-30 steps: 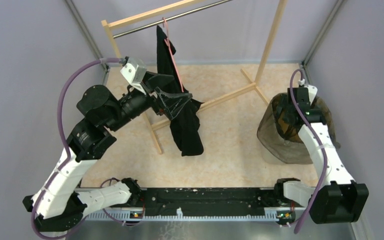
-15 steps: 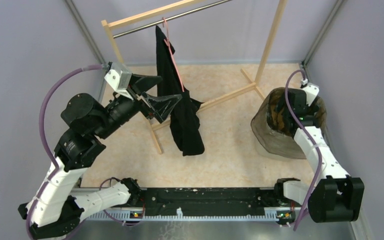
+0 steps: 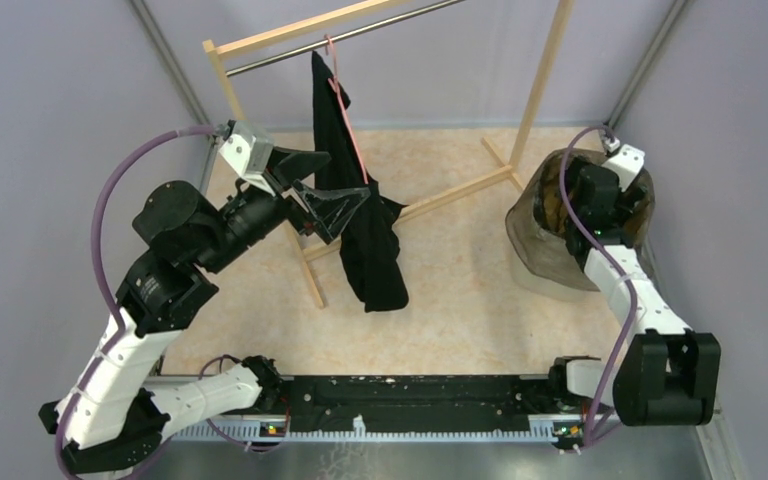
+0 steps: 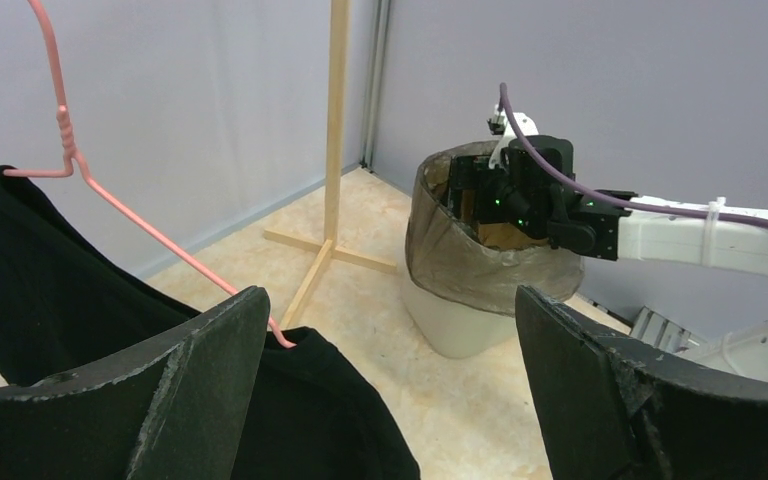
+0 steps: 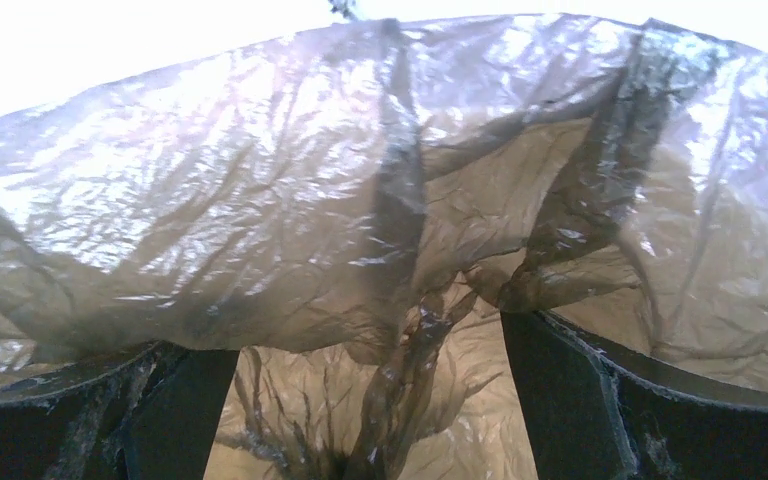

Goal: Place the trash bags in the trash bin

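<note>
The trash bin (image 4: pixel 452 328) stands at the far right, with the trash bag (image 3: pixel 532 240) draped over its rim and hanging inside. The film looks light, limp and slippery, so a bunched fold at the rim seems the safest hold. The right gripper (image 5: pixel 370 350) sits in the bag's mouth, jaws spread wide, film lying across them, nothing pinched. The left gripper (image 4: pixel 392 300) hovers wide open and empty beside the black T-shirt (image 4: pixel 50 270).
</note>
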`<state>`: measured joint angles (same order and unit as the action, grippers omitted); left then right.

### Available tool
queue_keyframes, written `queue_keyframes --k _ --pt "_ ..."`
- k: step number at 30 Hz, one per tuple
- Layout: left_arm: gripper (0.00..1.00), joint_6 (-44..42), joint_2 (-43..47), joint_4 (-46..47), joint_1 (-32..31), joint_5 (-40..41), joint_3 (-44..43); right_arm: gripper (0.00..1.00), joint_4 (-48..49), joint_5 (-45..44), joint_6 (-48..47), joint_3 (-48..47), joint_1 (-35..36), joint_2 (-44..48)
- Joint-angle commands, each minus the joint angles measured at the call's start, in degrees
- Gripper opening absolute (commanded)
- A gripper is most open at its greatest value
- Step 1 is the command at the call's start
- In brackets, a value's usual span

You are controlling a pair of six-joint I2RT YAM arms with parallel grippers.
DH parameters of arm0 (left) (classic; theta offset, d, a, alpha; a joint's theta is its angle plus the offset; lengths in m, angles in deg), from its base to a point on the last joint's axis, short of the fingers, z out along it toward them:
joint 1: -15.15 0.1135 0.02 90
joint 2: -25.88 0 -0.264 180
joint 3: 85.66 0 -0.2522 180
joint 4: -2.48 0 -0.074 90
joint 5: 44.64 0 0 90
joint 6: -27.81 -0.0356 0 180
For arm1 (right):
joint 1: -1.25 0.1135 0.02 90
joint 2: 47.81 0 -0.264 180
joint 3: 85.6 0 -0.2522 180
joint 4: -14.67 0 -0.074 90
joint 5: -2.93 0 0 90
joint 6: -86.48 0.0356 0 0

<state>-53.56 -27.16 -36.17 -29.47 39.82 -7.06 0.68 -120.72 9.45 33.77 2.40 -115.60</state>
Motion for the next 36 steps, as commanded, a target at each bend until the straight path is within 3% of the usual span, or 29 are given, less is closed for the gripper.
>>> queue_keyframes --k 1,5,18,23,26,30,33,36 --pt "0.99 0.8 -0.2 1.2 0.1 -0.5 -1.8 0.99 9.5 -1.3 -1.6 -2.3 -4.9 -5.0" --pt "0.98 0.4 0.2 0.3 0.1 1.0 -1.7 0.96 2.6 0.4 0.0 -6.6 -5.9 -6.0" --pt "0.99 -3.0 1.4 2.8 0.1 9.4 0.6 0.99 -33.6 16.0 5.2 -18.3 -5.4 8.8" --pt "0.98 -2.9 1.5 3.2 0.1 13.1 -0.3 0.99 -43.4 23.2 4.3 -34.1 -5.4 11.9" --pt "0.98 -3.1 1.6 3.3 0.1 16.1 -2.4 0.99 -46.7 37.7 4.0 -45.1 -5.4 12.4" --pt "0.99 -5.4 3.0 5.6 0.1 19.6 -4.2 0.99 -46.6 52.2 5.8 -52.5 -5.4 15.4" --pt "0.99 -7.3 3.8 5.9 0.1 22.8 -5.9 0.99 -45.3 56.8 4.4 -55.0 -5.4 19.8" --pt "0.99 -9.7 5.1 6.5 0.1 25.8 -6.3 0.99 -44.8 54.6 1.9 -57.6 -4.7 24.2"
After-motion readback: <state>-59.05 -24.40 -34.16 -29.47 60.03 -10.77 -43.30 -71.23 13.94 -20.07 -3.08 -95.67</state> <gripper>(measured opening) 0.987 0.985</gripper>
